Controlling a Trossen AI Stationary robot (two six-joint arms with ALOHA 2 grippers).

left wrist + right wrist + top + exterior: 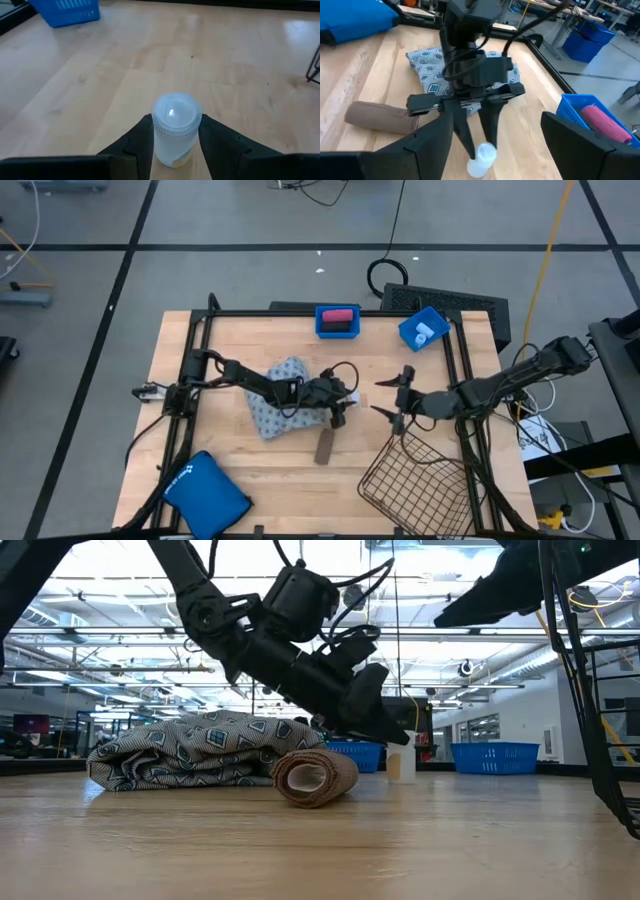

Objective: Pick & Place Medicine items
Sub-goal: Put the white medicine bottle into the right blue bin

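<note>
White vial (pixel 174 131), upright on the table (pixel 250 470) near the brown roll (pixel 325 446), is flanked closely by the left gripper (pixel 175 142) fingers, contact unclear; right gripper (pixel 392 406) is held spread nearby, arm angled low.

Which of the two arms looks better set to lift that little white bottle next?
The left. The left gripper already has its fingers on either side of the white vial standing on the table. The right gripper hangs open nearby, facing the vial but clear of it.
</note>
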